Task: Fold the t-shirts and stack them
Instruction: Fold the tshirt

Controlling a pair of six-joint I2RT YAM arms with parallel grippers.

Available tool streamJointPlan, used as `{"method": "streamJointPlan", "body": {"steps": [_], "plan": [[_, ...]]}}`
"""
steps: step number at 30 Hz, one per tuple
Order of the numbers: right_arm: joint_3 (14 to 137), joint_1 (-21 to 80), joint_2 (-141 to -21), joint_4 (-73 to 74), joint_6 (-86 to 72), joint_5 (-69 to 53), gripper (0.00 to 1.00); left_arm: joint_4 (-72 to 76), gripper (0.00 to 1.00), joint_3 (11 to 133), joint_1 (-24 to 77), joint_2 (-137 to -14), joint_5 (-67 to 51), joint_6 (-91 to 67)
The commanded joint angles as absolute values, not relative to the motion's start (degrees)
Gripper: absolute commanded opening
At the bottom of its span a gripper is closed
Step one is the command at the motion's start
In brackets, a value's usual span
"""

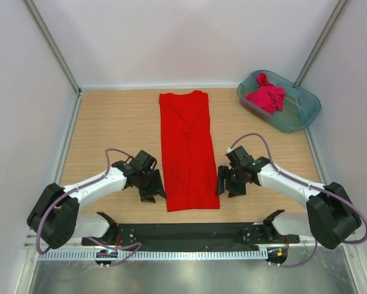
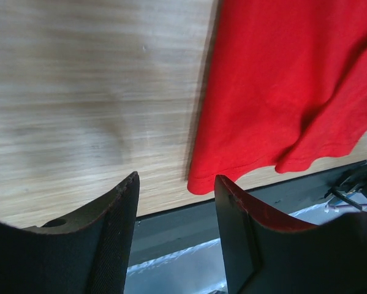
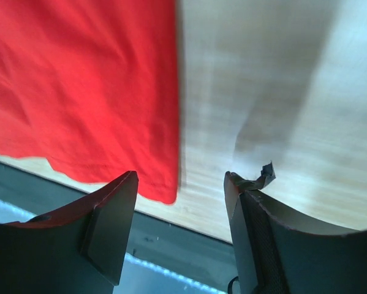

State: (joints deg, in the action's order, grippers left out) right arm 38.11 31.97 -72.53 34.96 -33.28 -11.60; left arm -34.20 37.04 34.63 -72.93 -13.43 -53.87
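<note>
Top external view has the red shirt folded into a long narrow strip down the middle of the table, with the left claw just beside its near left edge and the right claw just beside its near right edge. Both wrist views show the jaws standing apart with nothing between them, the shirt's near corner lying on the wood just ahead of the fingertips and to the inner side. The pink shirt lies crumpled in the tub at the far right corner, well apart from both claws.
</note>
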Motion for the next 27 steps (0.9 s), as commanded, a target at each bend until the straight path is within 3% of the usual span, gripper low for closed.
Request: {"method": "streamJointPlan", "body": {"steps": [1, 16, 27], "plan": [[32.98, 31.64, -69.18, 29.45, -40.25, -18.8, 0.64, -28.57, 0.54, 34.73, 37.7, -73.91, -14.15, -60.28], [26.02, 31.2, -68.37, 22.5, -43.68, -21.88, 0.57, -22.33, 0.52, 30.06, 39.29, -76.11, -15.12, -66.88], [26.11, 31.29, -69.35, 24.34, -42.63, -21.89, 0.51, -25.83, 0.49, 29.0, 40.52, -75.06, -14.68, -68.91]]}}
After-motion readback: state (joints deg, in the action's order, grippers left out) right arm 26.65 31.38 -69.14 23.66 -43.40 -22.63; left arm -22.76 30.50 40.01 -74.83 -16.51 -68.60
